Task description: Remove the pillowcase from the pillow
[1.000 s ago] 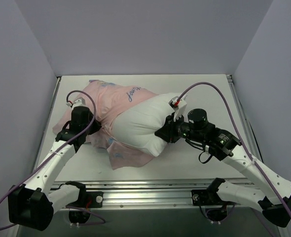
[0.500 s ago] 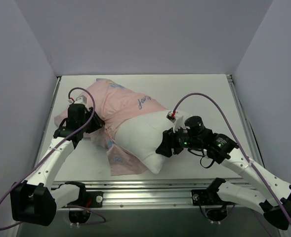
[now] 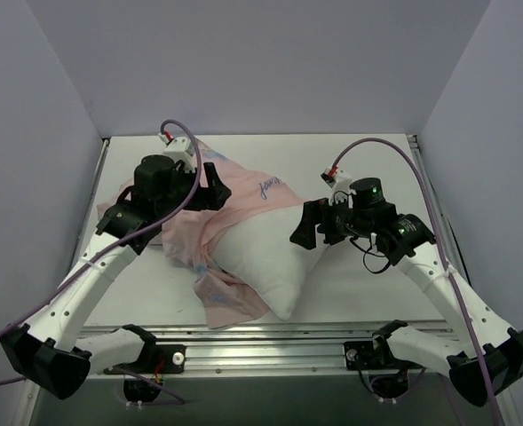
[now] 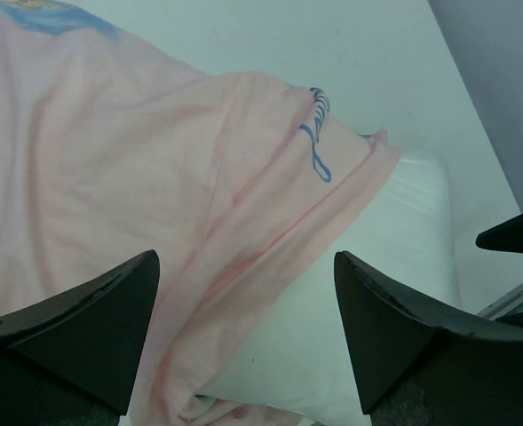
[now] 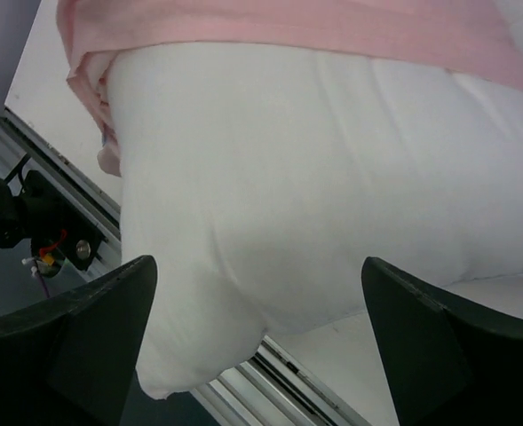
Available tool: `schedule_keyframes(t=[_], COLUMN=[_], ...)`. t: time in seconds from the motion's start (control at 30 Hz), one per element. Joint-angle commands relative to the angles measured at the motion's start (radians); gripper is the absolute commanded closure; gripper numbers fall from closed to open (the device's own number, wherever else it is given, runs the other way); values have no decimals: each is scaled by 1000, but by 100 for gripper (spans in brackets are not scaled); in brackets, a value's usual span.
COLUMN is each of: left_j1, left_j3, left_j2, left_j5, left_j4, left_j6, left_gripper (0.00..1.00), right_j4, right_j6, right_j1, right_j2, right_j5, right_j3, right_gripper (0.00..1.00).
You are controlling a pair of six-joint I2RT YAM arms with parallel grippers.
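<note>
The white pillow (image 3: 261, 257) lies on the table with its near right half bare. The pink pillowcase (image 3: 234, 197) still covers its far left half, and a crumpled printed flap sticks out beneath the pillow's near left side. My left gripper (image 3: 215, 185) hovers open over the pillowcase; its wrist view shows pink pillowcase (image 4: 110, 177) and bare pillow (image 4: 368, 293) below the left gripper (image 4: 248, 297), nothing between the fingers. My right gripper (image 3: 307, 224) stands open above the pillow's right corner. Under the right gripper (image 5: 259, 302) I see the pillow (image 5: 332, 169) and the pillowcase hem (image 5: 332, 27).
The white table (image 3: 368, 169) is walled in by grey panels at the left, back and right. An aluminium rail (image 3: 261, 342) with both arm bases runs along the near edge, and the pillow's near corner reaches almost to it.
Both grippers were shut on the fabric and pillow a second ago; they have opened and let go. The left arm swung up and back. The pillow settled nearer the rail.
</note>
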Motion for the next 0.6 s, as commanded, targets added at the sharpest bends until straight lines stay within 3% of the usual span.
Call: schedule_keyframes(t=[0.0, 0.1, 0.4, 0.57], left_j1=[-47, -65, -127, -131], left_j3=[103, 213, 546, 651], left_j2=[133, 261, 633, 784], left_j5=[-53, -63, -88, -85], left_j4=[-13, -1, -39, -111], left_j6=[74, 100, 154, 114], left_gripper=[12, 13, 21, 26], right_j4=[-12, 69, 257, 321], right_j6=[-16, 42, 76, 59], right_j1=[-43, -72, -30, 6], right_j2=[37, 106, 270, 347], right_j5=[40, 102, 126, 136], right_j3=[32, -5, -68, -114], right_gripper=[5, 0, 1, 17])
